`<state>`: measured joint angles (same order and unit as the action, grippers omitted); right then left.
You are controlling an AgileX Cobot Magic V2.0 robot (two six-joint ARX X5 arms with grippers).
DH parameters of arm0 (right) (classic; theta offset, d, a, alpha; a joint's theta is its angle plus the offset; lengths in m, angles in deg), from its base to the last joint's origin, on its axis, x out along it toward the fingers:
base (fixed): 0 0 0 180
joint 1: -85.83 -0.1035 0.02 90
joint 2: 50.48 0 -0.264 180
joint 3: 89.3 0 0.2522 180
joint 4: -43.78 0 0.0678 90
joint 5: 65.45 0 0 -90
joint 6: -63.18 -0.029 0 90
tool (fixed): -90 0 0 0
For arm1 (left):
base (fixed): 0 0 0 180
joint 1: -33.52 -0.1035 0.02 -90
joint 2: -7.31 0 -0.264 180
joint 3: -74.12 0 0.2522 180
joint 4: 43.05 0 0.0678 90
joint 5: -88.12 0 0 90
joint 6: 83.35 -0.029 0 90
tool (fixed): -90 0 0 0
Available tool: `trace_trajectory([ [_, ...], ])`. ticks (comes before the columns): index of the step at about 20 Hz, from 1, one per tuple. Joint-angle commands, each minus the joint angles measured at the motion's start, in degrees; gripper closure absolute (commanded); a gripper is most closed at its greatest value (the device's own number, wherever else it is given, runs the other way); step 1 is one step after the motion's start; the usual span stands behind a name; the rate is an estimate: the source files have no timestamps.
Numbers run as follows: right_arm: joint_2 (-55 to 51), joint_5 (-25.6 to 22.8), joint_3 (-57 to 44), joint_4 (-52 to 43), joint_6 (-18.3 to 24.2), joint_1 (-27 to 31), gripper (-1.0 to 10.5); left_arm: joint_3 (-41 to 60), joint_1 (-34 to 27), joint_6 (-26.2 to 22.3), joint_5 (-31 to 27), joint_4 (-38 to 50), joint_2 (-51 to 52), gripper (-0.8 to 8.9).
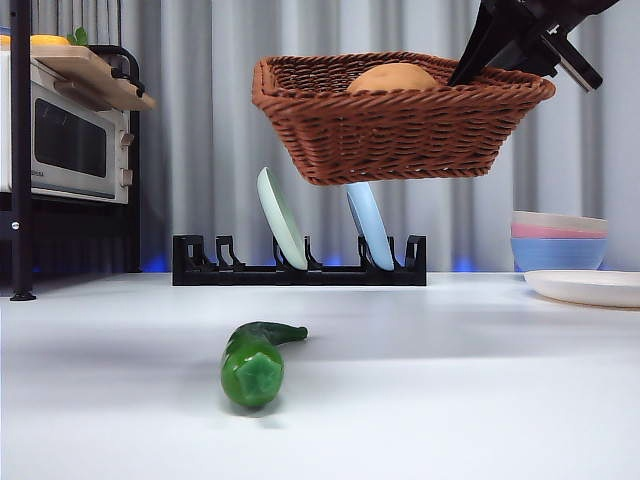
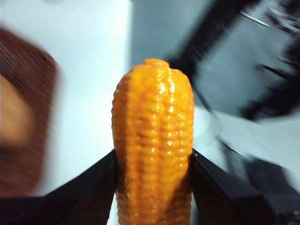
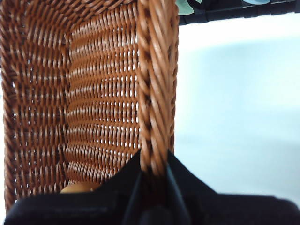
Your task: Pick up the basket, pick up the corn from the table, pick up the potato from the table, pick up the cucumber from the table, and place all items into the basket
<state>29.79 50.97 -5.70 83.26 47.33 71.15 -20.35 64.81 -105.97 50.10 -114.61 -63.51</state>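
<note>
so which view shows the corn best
The left wrist view: the corn fills the middle, gripped between the left gripper's jaws. The front view does not show it, and neither does the right wrist view.

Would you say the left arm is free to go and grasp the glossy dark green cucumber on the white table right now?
Probably not yet: the left gripper is shut on the bumpy orange corn cob. The cucumber itself lies in the open on the table, nothing covering it.

The basket [image 1: 400, 125] is reddish-brown woven wicker; the potato [image 1: 392, 77] inside is plain tan. The corn [image 2: 153, 140] is glossy orange-yellow with rows of bumpy kernels. The cucumber [image 1: 256, 360] is shiny dark green on the white worktop [image 1: 450, 400].
</note>
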Motion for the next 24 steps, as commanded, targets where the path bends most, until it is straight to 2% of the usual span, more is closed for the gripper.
trace_trajectory([
  [1, -0.68, 0.5, -0.02, -1.2, -1.22, -0.98, 9.6, 0.28, 1.64, 23.08, -17.35, 20.22, -1.42, 8.21],
  [2, -0.68, 0.42, -0.02, -1.2, -1.2, -1.38, 9.6, 0.28, 2.78, 26.77, -25.77, 25.05, -1.86, 8.21],
  [3, -0.68, 0.46, -0.02, -1.2, -1.22, -1.88, 9.6, 0.28, 4.2, 28.44, -34.6, 29.51, -2.64, 8.21],
  [5, -0.68, 0.26, -0.02, -1.2, -1.2, -2.95, 9.6, 0.28, 5.97, 28.5, -44.65, 34.16, -4.28, 8.21],
  [6, -0.68, 0.26, -0.02, -1.22, -1.2, -3.58, 9.6, 0.28, 6.43, 28.46, -46.86, 35.52, -5.38, 8.21],
  [9, -0.68, 0.26, -0.02, -1.22, -1.2, -4.55, 9.6, 0.28, 6.67, 28.46, -47.43, 35.39, -9.05, 7.98],
  [10, -0.68, 0.26, -0.02, -1.22, -1.2, -4.57, 9.6, 0.28, 6.67, 28.48, -47.43, 35.04, -9.92, 7.07],
  [12, -0.68, 0.26, -0.02, -1.22, -1.2, -4.57, 9.6, 0.28, 6.67, 28.65, -47.54, 35.01, -11.15, 2.92],
  [13, -0.68, 0.26, -0.02, -1.22, -1.2, -4.57, 9.6, 0.28, 6.67, 28.65, -47.54, 34.97, -11.23, 2.13],
  [18, -0.68, 0.26, -0.02, -1.22, -1.2, -4.57, 9.6, -1.18, 6.64, 28.68, -47.47, 32.76, -10.8, 2.16],
  [20, -0.68, 0.26, -0.02, -1.25, -1.2, -4.5, 9.6, -3.69, 6.67, 28.63, -47.43, 26.58, -9.49, 2.16],
  [24, -0.68, 0.24, -0.02, -2.43, -1.22, -4.02, 9.6, -8.87, 6.67, 27.23, -47.32, 6.99, -3.82, 2.16],
])
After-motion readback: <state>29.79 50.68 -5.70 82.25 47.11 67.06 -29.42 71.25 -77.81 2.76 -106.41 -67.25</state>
